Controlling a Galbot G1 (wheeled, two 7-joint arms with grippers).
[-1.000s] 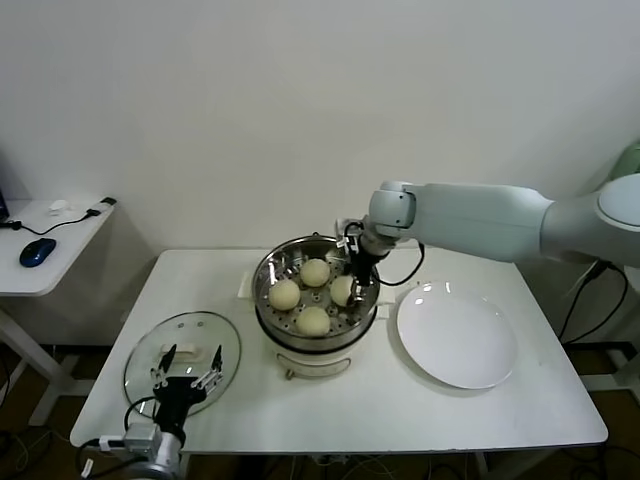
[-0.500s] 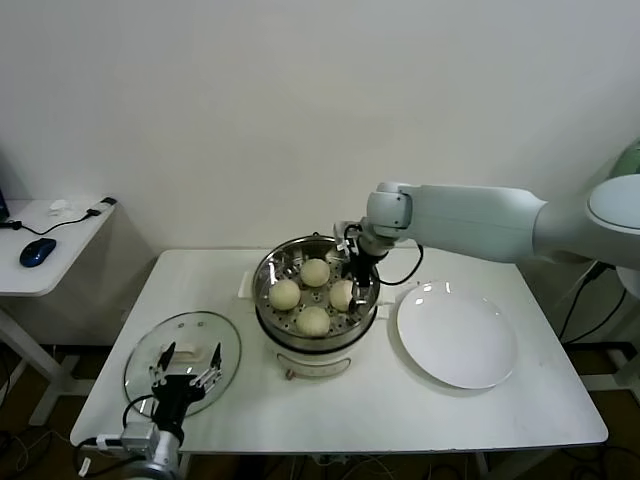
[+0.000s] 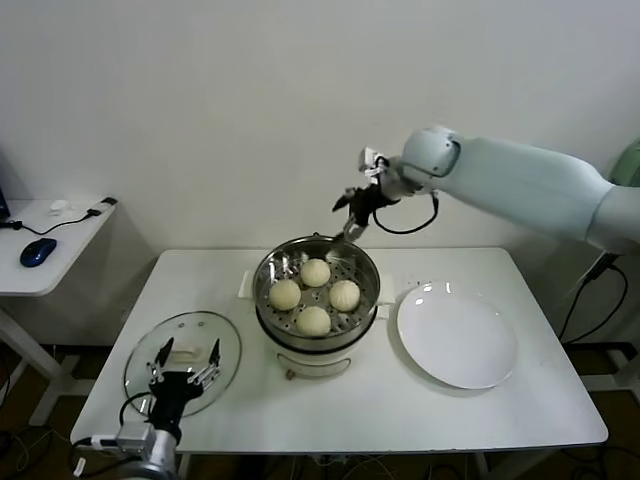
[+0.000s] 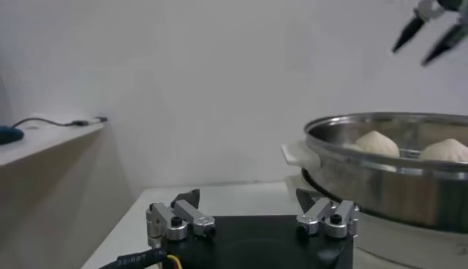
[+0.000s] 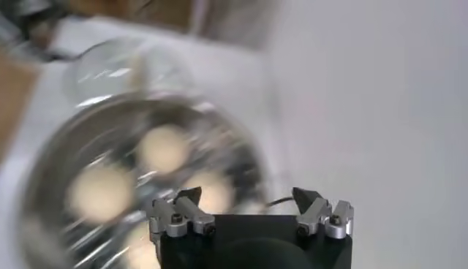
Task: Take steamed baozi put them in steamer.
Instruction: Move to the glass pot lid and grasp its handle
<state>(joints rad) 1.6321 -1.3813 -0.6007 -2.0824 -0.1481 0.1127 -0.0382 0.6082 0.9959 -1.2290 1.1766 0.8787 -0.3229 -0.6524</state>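
The steel steamer [image 3: 272, 268] stands mid-table on its white base. Several baozi lie on its perforated tray, at the back [image 3: 315, 272], left [image 3: 285, 294], right [image 3: 344, 294] and front [image 3: 313, 320]. My right gripper [image 3: 350, 213] is open and empty, raised above the steamer's far right rim. In the right wrist view its jaws [image 5: 247, 196] stand wide apart over the blurred baozi [image 5: 165, 148]. My left gripper [image 3: 184, 372] is open and empty, low at the table's front left; its view [image 4: 248, 197] shows the steamer [image 4: 387, 175] and two baozi [image 4: 375, 142].
A glass lid [image 3: 140, 368] with a white handle lies front left, under my left gripper. A bare white plate [image 3: 457, 336] lies right of the steamer. A side desk [image 3: 50, 235] with a mouse stands far left. A wall is close behind.
My right gripper has let go of the right baozi, which now rests in the steamer, and has risen up and back from the steamer. The left arm has barely moved.
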